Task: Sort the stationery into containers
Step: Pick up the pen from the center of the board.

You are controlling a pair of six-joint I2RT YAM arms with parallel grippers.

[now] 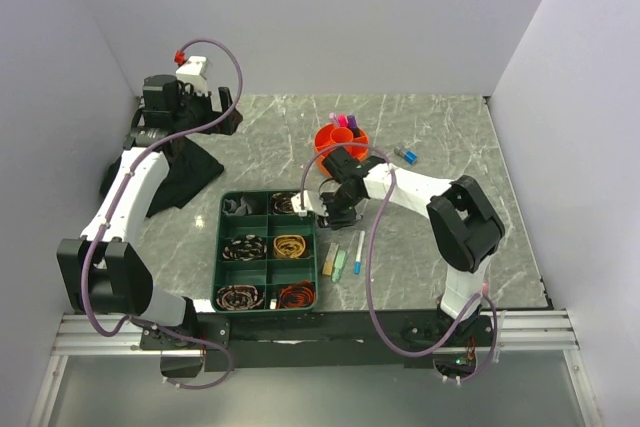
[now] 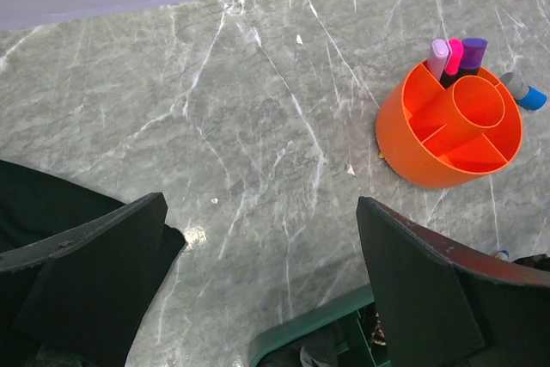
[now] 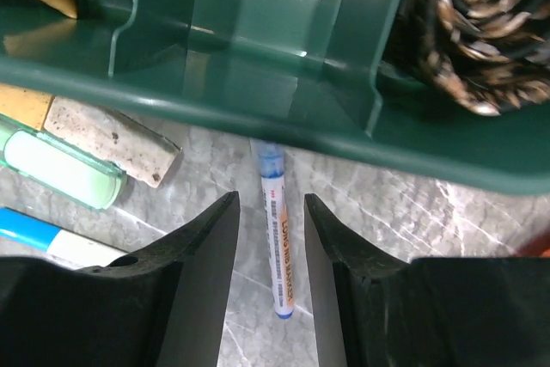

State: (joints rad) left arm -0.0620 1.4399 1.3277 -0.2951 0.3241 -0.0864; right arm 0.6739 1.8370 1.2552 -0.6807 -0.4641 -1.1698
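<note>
The round orange pot [image 1: 340, 143] stands at mid-table with pink and purple markers [image 1: 343, 121] upright in it. It also shows in the left wrist view [image 2: 451, 131]. A white marker with a blue cap [image 3: 278, 247] lies on the table against the green tray's wall. My right gripper [image 3: 271, 204] is open, one jaw on each side of the marker without touching it. A beige eraser [image 3: 112, 139], a pale green highlighter [image 3: 60, 169] and a blue pen [image 3: 34, 234] lie to its left. A small blue-capped piece [image 1: 405, 155] lies right of the pot. My left gripper [image 2: 262, 212] is open and empty at the far left.
A green divided tray [image 1: 268, 292] holding coiled hair ties sits left of my right gripper [image 1: 330, 209]; its corner shows in the left wrist view [image 2: 309, 324]. A black cloth [image 1: 185, 172] lies at the left under the left arm. White walls enclose the table.
</note>
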